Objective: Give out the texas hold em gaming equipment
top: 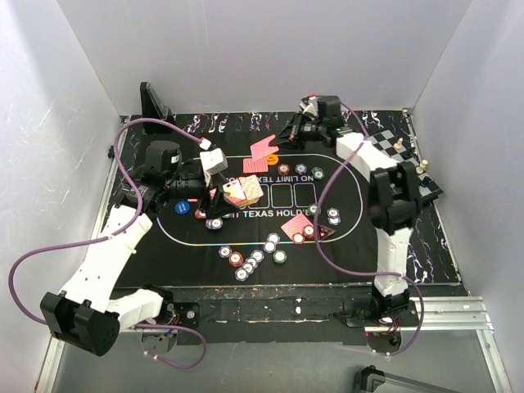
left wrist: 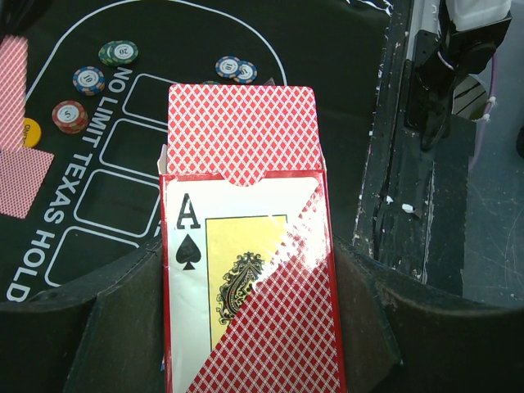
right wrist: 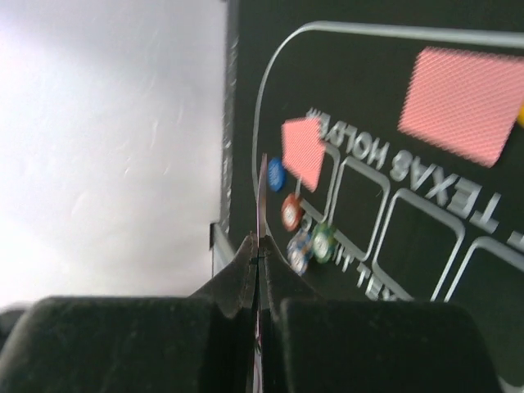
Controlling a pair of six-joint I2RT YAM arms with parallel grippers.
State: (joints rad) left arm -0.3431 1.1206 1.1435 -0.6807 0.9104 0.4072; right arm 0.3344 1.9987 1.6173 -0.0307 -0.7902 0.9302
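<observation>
At the far edge of the bench, our right tool [right wrist: 258, 264] was pinched together on a single playing card [right wrist: 263, 192], which stood edge-on above the mat [right wrist: 360, 78]. Mid-bench, our left tool [left wrist: 246, 352] clamped the card box [left wrist: 246, 270], its open end facing the bench's right edge.

This is a robotics lab test cell: plain white panel walls [top: 262, 49] close off the top and both sides of the overhead frame, while a left arm [top: 106, 262] and a right arm [top: 393, 246], trailing purple cables [top: 155, 120], are bolted to a metal rail [top: 446, 315] along the bottom.
</observation>
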